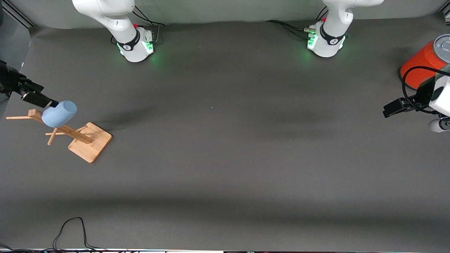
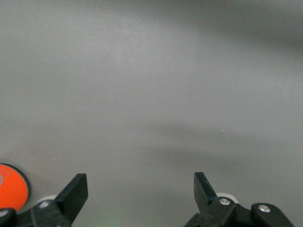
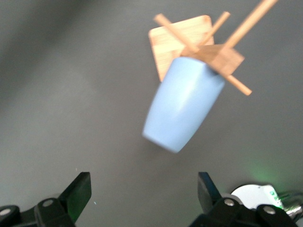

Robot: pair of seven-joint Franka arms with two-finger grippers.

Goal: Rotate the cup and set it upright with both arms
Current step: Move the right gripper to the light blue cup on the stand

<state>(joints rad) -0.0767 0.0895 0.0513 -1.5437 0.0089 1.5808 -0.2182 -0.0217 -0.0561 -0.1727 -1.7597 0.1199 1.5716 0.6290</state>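
The pale blue cup (image 1: 59,113) hangs tilted on a peg of a wooden rack (image 1: 90,141) at the right arm's end of the table. In the right wrist view the cup (image 3: 182,109) has its closed end toward the camera and its mouth against the rack's post (image 3: 222,59). My right gripper (image 1: 49,102) is open and empty in the air just beside the cup. In its own view (image 3: 144,182) the cup lies ahead of the fingers, not between them. My left gripper (image 1: 390,110) waits open and empty (image 2: 140,182) over the left arm's end of the table.
A large orange can with a grey lid (image 1: 422,63) stands at the left arm's end of the table, close to the left gripper; its edge shows in the left wrist view (image 2: 9,191). A black cable (image 1: 70,232) lies at the table's near edge.
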